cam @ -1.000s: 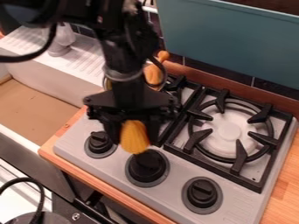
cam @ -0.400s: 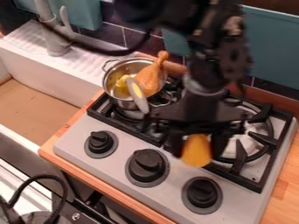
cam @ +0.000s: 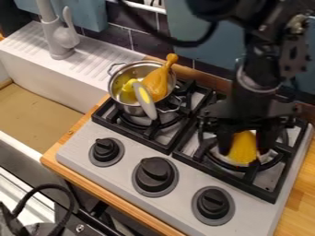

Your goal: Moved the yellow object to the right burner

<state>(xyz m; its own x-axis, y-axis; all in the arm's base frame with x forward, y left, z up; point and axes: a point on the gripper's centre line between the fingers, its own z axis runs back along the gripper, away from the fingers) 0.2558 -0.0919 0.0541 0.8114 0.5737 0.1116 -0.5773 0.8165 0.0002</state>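
Dark wall tiles (cam: 141, 44) and blue-green panels (cam: 197, 62) stand behind the wooden table (cam: 298, 203), where a pale grey stove (cam: 184, 186) sits beside a white sink (cam: 52, 90). From where I stand, the black arm (cam: 253, 69) comes in from the upper right, and its hand (cam: 245, 144) hangs down over the right burner (cam: 215, 162). Its fingers are parted by about the width of the yellow object (cam: 242, 150), closed on it from either side. That object is ridged, with its lower end showing below the fingers. Whether it touches the burner, I can't tell.

Over on the left burner (cam: 137, 129) there's a shiny metal pot (cam: 126, 108) with a handle on each side. A toy drumstick (cam: 158, 84) leans in it, its knobby end up past the rim, and a smaller yellow thing (cam: 127, 90) lies inside. Next to them a grey utensil (cam: 145, 99) with a yellow middle slants out over the pot's near side. Three black knobs (cam: 212, 205) run along the stove's front. Behind the sink's ribbed drainboard rises a pale grey tap (cam: 62, 44), and a black cable (cam: 46, 187) curls at the lower left.
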